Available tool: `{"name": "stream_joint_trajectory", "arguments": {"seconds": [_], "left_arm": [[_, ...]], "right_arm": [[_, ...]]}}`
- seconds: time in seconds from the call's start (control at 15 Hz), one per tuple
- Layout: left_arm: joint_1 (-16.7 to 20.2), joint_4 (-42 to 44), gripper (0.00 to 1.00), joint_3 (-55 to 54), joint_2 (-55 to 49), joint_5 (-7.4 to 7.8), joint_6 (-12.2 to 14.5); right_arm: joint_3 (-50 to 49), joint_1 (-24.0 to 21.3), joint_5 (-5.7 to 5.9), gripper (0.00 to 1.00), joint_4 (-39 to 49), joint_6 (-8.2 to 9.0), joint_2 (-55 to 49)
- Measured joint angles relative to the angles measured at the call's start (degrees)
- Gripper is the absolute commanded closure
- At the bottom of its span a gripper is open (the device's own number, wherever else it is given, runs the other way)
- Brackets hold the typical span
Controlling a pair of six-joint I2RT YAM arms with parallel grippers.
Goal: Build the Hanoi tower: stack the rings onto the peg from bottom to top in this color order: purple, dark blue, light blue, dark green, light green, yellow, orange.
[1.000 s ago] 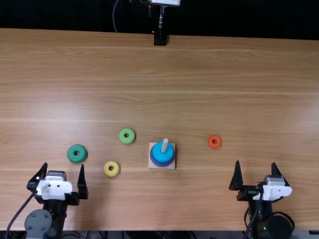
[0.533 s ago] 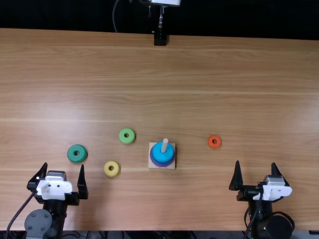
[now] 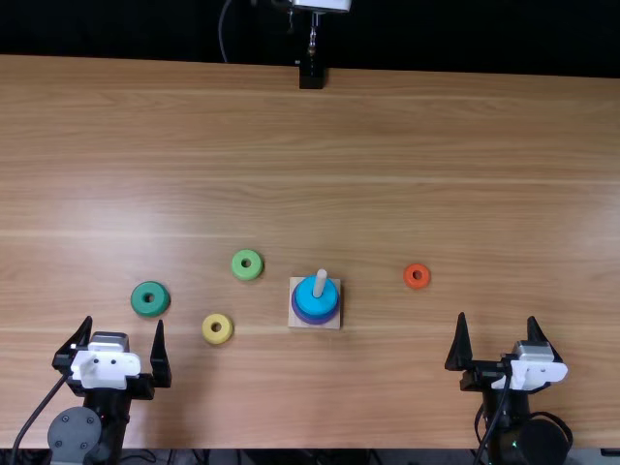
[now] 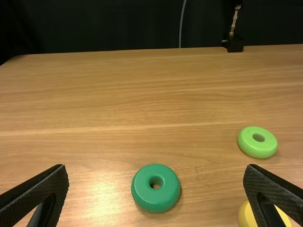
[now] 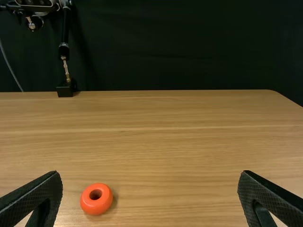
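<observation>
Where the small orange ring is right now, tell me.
The orange ring lies on the table in the top view, right of the square wooden peg base, farther from the near edge than the right gripper.

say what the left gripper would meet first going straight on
Probably the dark green ring, just ahead of the left gripper, though the gripper's height is unclear and it might pass above.

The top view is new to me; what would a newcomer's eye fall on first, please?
Probably the light blue ring around the peg, midway across the table. Next, the orange ring lies alone to the peg's right, while the dark green ring, light green ring and yellow ring lie scattered to its left.
</observation>
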Motion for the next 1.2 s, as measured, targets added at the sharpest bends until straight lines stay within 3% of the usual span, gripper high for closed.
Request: {"name": "stream_joint_trajectory", "arguments": {"seconds": [1.07, 1.2], "left_arm": [[-0.8, 0.0, 0.00, 0.1, 0.1, -0.04, 0.0], [-0.8, -0.7, 0.00, 3.5, 5.0, -0.09, 0.0]], "right_arm": [[0.0, 0.0, 0.00, 0.00, 0.0, 0.00, 0.0], [0.0, 0.0, -0.02, 0.00, 0.0, 0.00, 0.0]]}}
